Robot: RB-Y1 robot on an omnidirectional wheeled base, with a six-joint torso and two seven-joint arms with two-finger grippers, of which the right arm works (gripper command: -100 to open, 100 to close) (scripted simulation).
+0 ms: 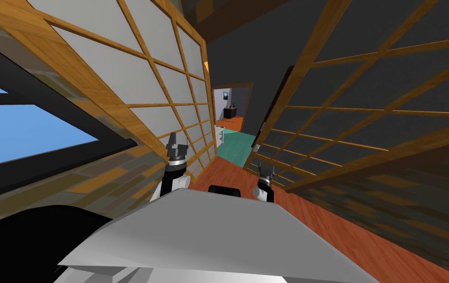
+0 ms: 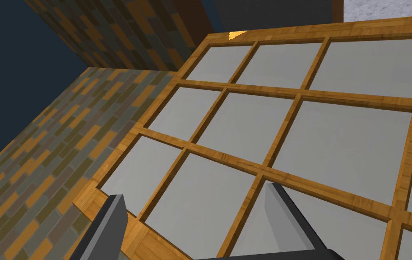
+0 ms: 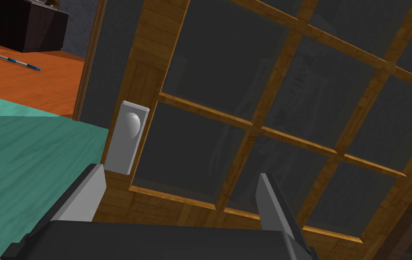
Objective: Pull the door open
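Where the red-brown plank floor (image 1: 346, 231) runs between two wooden lattices, the door (image 3: 148, 67) stands on the right. It has a honey-coloured timber frame whose thin crossbars divide it into rectangular panes of dark, faintly glossy glass. On its far edge stile sits one handle plate (image 3: 126, 137), a flat light grey upright rectangle carrying one smooth rounded knob (image 3: 131, 124). The right claw (image 3: 178, 174) is released, its two blade-like fingers spread wide with nothing between them. It faces the low panes of the door, and the plate is near one finger, outside the gap. On the left is a second lattice panel (image 2: 290, 135) of the same grained wood, but with pale grey matt panes. The left claw (image 2: 193, 192) points at it, also released and empty. Beside that panel runs a wall (image 2: 42, 158) of small staggered bricks in grey, olive and orange. Past the door's edge the floor turns to teal boards (image 3: 20, 158), then orange boards (image 3: 29, 81). On the orange boards one thin grey rod (image 3: 8, 58) with blue bands lies flat, near a dark cabinet (image 3: 20, 27).
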